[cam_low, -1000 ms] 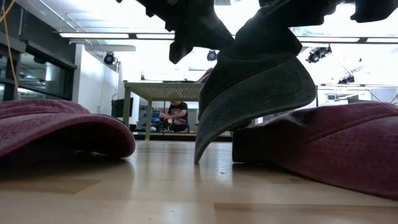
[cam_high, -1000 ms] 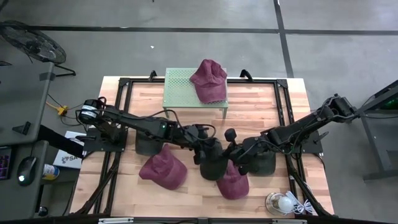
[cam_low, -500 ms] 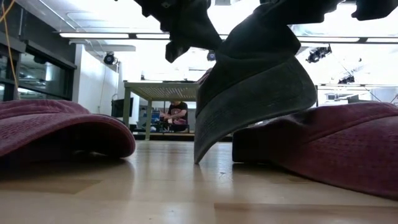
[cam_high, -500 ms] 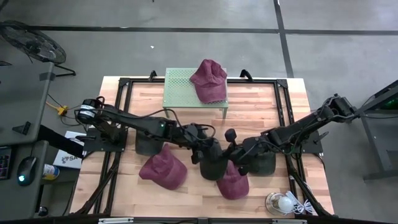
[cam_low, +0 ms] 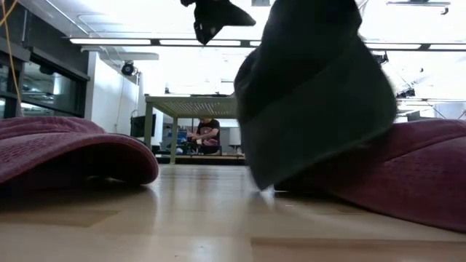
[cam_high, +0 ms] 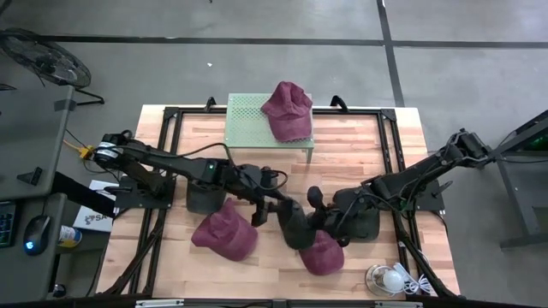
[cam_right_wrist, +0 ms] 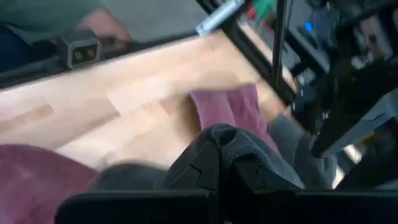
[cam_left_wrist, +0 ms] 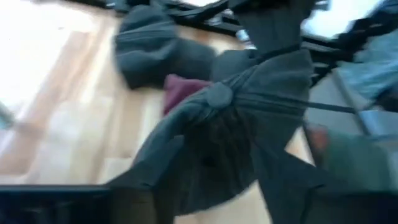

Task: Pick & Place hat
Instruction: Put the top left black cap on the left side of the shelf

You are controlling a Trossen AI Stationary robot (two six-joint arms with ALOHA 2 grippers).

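Note:
A dark grey hat hangs over the middle of the table, with my right gripper shut on it. In the low view the hat reaches down close to the tabletop. My left gripper stands open just left of it, one finger still at the cloth's upper edge. One maroon hat lies on the table to the left, another lies under and right of the grey one. A third maroon hat sits on the green rack. My right gripper pinches a bunched fold of the grey hat's crown between its two shut fingers, slanting down from the table's right side. The hat hangs slack below the fingers. Whether its lowest edge touches the table, I cannot tell.
The green perforated rack stands at the table's far edge. A bulb on a round base sits at the near right corner. A black metal frame runs around the tabletop. A person sits in the room far behind the table.
My left gripper has let go of the grey hat and pulled up and back toward the table's left. The hat, earlier held spread between both grippers with its brim tipped low, has swung right and now hangs from my right gripper alone, which rose slightly.

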